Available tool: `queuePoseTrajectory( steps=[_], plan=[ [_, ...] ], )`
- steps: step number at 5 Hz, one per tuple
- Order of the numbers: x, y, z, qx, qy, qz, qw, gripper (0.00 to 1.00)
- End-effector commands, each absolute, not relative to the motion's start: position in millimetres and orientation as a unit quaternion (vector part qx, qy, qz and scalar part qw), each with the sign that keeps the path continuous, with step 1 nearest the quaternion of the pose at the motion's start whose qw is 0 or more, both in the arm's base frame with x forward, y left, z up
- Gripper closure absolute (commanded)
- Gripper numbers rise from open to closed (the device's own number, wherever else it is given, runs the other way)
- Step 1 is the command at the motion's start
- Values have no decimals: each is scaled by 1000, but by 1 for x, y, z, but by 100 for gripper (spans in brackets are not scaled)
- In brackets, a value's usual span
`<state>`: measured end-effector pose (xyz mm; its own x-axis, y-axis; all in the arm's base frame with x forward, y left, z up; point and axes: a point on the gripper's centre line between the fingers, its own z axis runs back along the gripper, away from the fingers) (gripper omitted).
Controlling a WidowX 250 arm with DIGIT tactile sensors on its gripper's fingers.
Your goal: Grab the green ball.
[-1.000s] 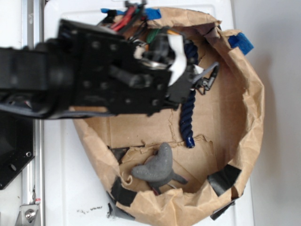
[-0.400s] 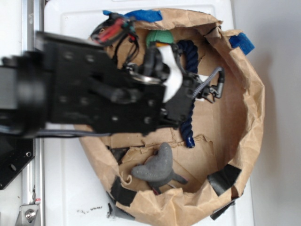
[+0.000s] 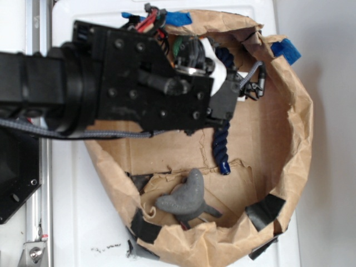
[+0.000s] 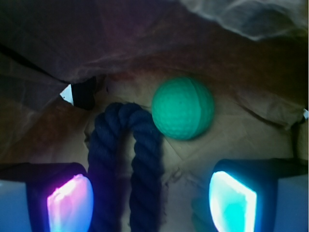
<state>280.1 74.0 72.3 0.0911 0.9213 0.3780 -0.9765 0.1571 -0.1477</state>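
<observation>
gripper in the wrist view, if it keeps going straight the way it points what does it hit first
Probably the looped dark blue twisted rope, which already lies between the open fingers of the gripper. The small dimpled green ball sits just beyond, right of the loop's bend. Depth is unclear.

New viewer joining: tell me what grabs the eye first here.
In the wrist view, the green ball glows against the brown paper, right beside the loop of dark blue rope. The open claw frames both, its lit pads apart. From outside, the black arm covers the paper-lined basket.
</observation>
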Motion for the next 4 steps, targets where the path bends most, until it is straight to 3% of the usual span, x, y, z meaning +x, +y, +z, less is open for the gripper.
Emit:
queuePoseTrajectory(
  steps=[1,3,4],
  plan=[
    [263,90,87,64,-214,659,718,0],
    [260,107,76,88,-244,666,700,0],
    [251,110,71,99,-241,676,690,0]
  ],
)
